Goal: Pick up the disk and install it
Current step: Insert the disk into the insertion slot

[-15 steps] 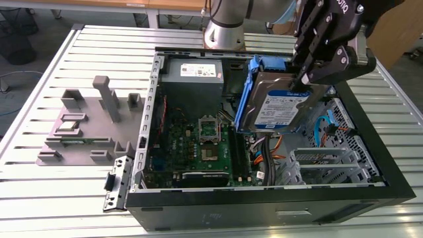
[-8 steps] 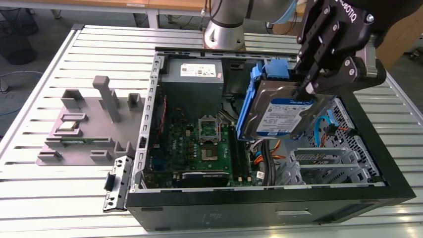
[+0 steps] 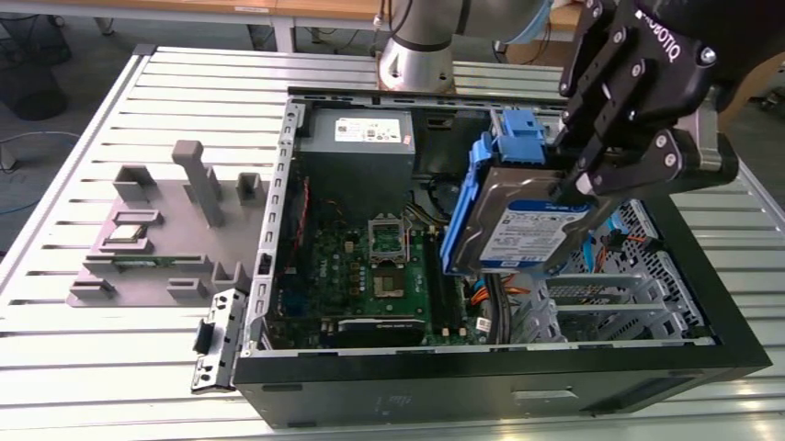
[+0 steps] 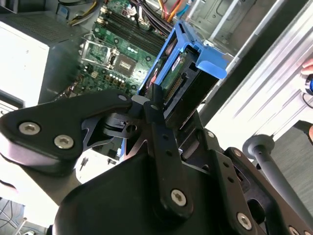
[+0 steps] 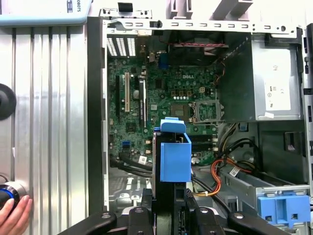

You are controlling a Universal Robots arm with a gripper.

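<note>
- The gripper (image 3: 567, 188) is holding the disk (image 3: 521, 230) with its fingers clamped on the drive's flat faces near one end. The disk is hanging on edge and tilted above the open computer case (image 3: 491, 367), clear of everything inside.
- Where it is hanging: over the side of the case with the metal drive cage (image 3: 613, 303), between the motherboard (image 3: 368, 266) and the case's wall at the exterior view's right. The blue bracket (image 5: 175, 156) is facing the board.
- Risk 1, slip: the fingers are gripping only one end, so most of the disk is hanging free. A jolt or a brush against metal could be enough to rotate it in the grasp or drop it onto the board.
- Risk 2, snag: orange cables (image 5: 220, 171) are lying loose just beside the cage. A descent here might be pinching them under the bracket or dragging a connector.
- Risk 3, misalignment: the disk is sitting at an angle to the cage rails. Going in tilted, a bracket corner could be catching an edge and jamming or cracking the plastic.
- Risk 4, collision: the wide gripper body is working close to the case wall and could be striking it.
- Risk 5, person: a hand (image 5: 12, 218) is resting at the edge of the slatted desk (image 3: 73, 349), near a round button; a reach toward the case would be putting it in the arm's way.
</note>
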